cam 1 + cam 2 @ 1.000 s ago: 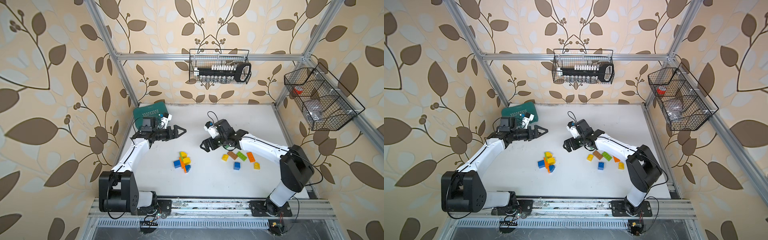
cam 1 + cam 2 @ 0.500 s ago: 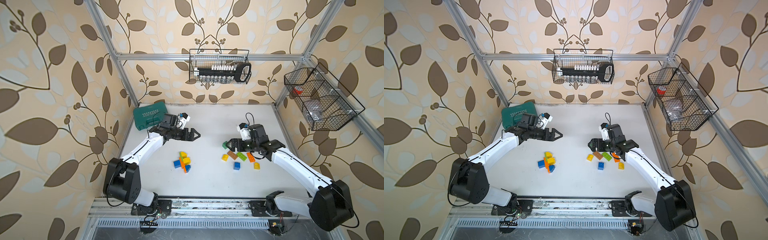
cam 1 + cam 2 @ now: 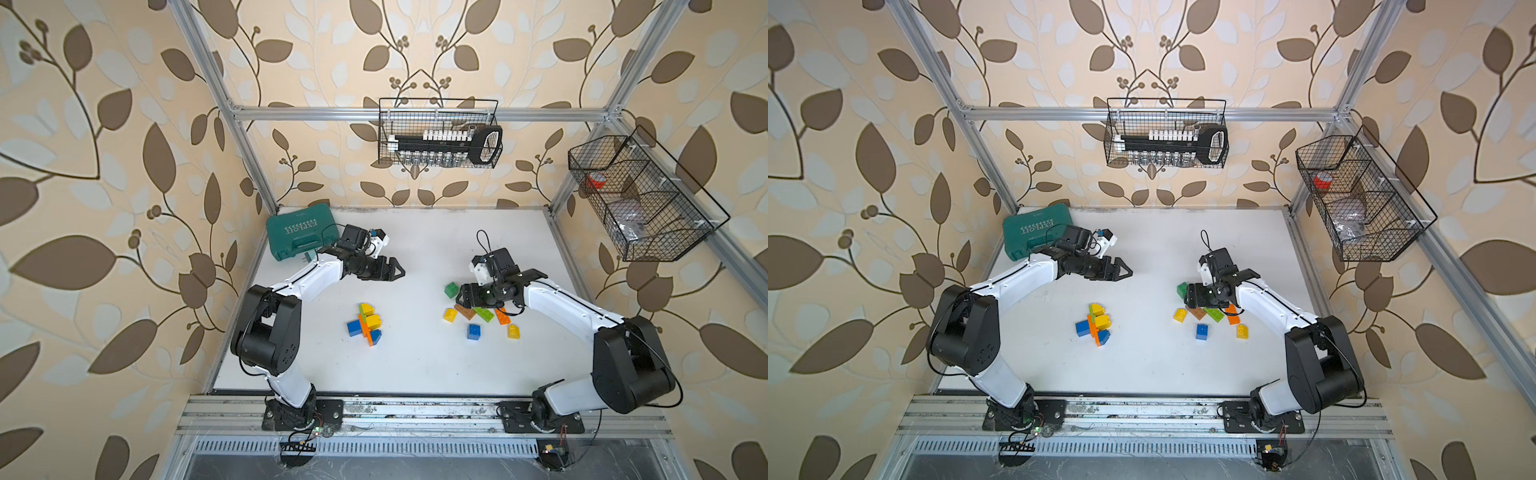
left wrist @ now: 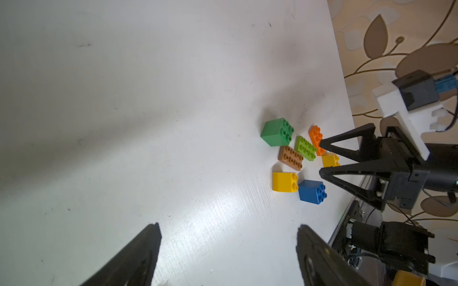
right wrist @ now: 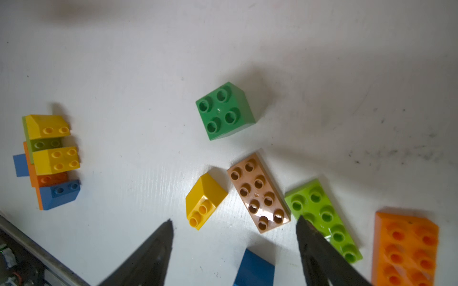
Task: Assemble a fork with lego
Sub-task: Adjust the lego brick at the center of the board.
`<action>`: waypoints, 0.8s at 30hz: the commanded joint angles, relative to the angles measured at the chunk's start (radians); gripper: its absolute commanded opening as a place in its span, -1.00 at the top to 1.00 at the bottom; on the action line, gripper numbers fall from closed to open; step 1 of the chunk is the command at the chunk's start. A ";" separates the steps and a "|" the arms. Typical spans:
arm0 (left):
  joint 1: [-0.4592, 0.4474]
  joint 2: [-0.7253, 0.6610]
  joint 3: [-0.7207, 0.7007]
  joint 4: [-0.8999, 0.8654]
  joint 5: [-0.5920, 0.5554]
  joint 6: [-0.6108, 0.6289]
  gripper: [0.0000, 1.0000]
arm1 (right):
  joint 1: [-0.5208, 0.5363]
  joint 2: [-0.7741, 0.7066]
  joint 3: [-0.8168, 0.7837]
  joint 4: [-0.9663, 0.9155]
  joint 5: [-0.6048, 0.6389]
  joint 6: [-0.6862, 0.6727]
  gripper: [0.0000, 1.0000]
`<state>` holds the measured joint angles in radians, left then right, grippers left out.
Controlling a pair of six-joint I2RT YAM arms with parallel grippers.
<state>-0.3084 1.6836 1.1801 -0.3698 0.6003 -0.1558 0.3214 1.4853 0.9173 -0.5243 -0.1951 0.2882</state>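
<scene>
Lego lies in two groups on the white table (image 3: 415, 365). A joined cluster of yellow, orange, blue and green bricks (image 3: 365, 325) (image 5: 49, 158) sits left of centre. To the right lie loose ones: a green square (image 3: 451, 289) (image 5: 224, 110), a brown plate (image 5: 257, 193), a yellow slope (image 5: 204, 200), a lime plate (image 5: 322, 218), an orange plate (image 5: 406, 247) and a blue brick (image 3: 473, 331). My right gripper (image 3: 462, 296) (image 5: 235, 221) hovers open over these loose bricks, holding nothing. My left gripper (image 3: 397, 270) (image 4: 228, 227) is open and empty above bare table, behind the cluster.
A teal tool case (image 3: 299, 232) lies at the back left corner, just behind the left arm. Wire baskets hang on the back wall (image 3: 440, 137) and the right wall (image 3: 640, 199). Metal frame posts and a front rail (image 3: 415, 409) border the table.
The right gripper swung from the table's middle rightward to above the loose bricks. The left gripper reached further right toward the centre. Both jaws look a little narrower.
</scene>
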 commanded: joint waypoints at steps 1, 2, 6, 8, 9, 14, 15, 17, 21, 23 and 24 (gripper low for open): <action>-0.005 0.028 0.038 0.015 0.003 0.012 -0.72 | 0.021 0.059 0.042 -0.026 0.058 -0.027 -0.38; -0.005 0.037 0.039 0.021 0.009 0.008 -0.72 | 0.030 0.080 0.052 -0.033 0.079 -0.031 -0.36; -0.003 0.056 0.057 0.019 0.006 0.010 -0.69 | 0.054 0.137 0.074 -0.039 0.128 -0.052 -0.36; 0.001 0.062 0.071 0.014 0.004 0.007 -0.68 | 0.060 0.160 0.083 -0.039 0.155 -0.055 -0.38; 0.002 0.063 0.073 0.017 0.004 0.004 -0.68 | 0.063 0.167 0.090 -0.039 0.164 -0.058 -0.38; 0.013 0.073 0.076 0.025 0.015 -0.012 -0.65 | 0.066 0.199 0.154 -0.043 0.158 -0.066 -0.40; 0.016 0.074 0.074 0.028 0.016 -0.017 -0.64 | 0.067 0.207 0.168 -0.046 0.156 -0.069 -0.40; 0.023 0.072 0.063 0.040 0.022 -0.027 -0.63 | 0.067 0.233 0.199 -0.050 0.157 -0.073 -0.39; 0.035 0.065 0.045 0.049 0.023 -0.033 -0.62 | 0.068 0.288 0.261 -0.052 0.152 -0.083 -0.38; 0.044 0.060 0.037 0.053 0.024 -0.037 -0.62 | 0.069 0.323 0.303 -0.060 0.147 -0.091 -0.34; 0.048 0.056 0.032 0.056 0.024 -0.039 -0.61 | 0.072 0.339 0.323 -0.065 0.146 -0.095 -0.31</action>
<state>-0.2745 1.7573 1.2213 -0.3378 0.6018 -0.1837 0.3843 1.7847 1.1904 -0.5602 -0.0532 0.2142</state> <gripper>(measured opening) 0.807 0.663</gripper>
